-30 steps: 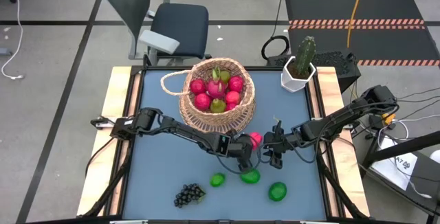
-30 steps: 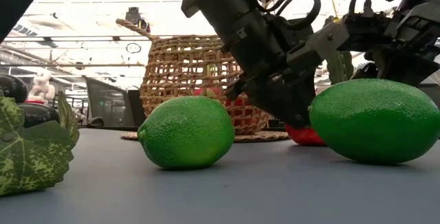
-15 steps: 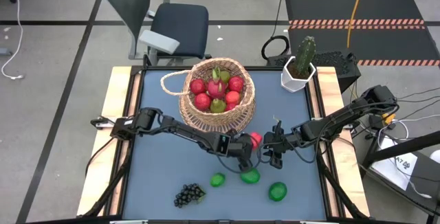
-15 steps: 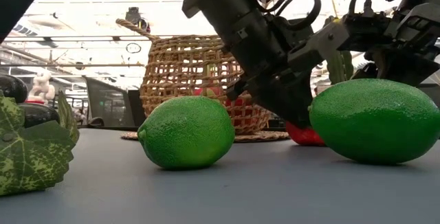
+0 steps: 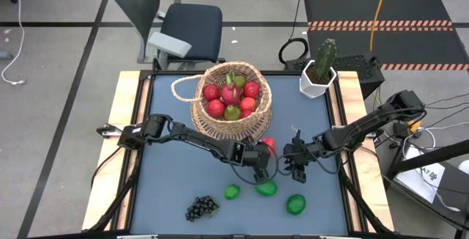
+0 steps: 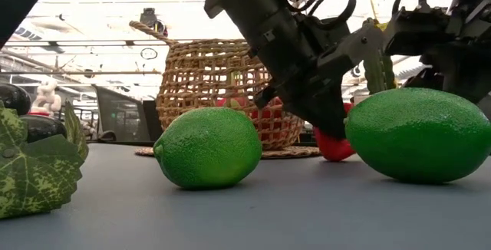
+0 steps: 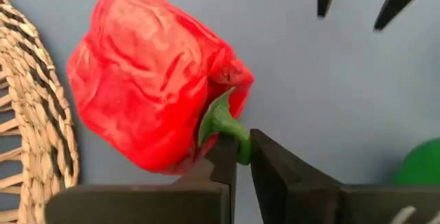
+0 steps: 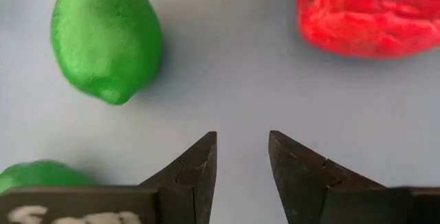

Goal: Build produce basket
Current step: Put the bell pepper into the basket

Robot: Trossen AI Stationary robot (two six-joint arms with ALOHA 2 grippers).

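The woven basket (image 5: 231,101) stands at the far middle of the table and holds several red and green fruits. A red pepper (image 7: 151,80) with a green stem lies on the blue table just right of the basket's foot, also in the high view as the pepper (image 5: 268,144). My left gripper (image 5: 261,155) is shut on its stem. My right gripper (image 8: 240,159) hovers open over bare table right of the pepper, as the right gripper (image 5: 297,164) in the high view. Three limes (image 5: 231,192), (image 5: 267,188), (image 5: 295,204) and a dark grape bunch (image 5: 201,208) lie near the front edge. My left gripper pinches the pepper's green stem (image 7: 237,140) between the free ends of its two fingers. The fingers slant down at it from the table's left. The pepper lies tilted beyond the fingers, close to the basket's foot (image 7: 34,121); whether its underside is still on the table I cannot tell.
A white pot with a cactus (image 5: 317,72) stands at the far right corner. In the low view two limes (image 6: 209,147), (image 6: 418,135) lie in front of the pepper (image 6: 334,144), and a grape leaf (image 6: 31,166) at the left. The table's middle left is bare.
My left gripper has shut on the pepper's stem without moving away. The pepper has shifted a little toward the basket and tipped up slightly. My right gripper has tipped slightly, staying open.
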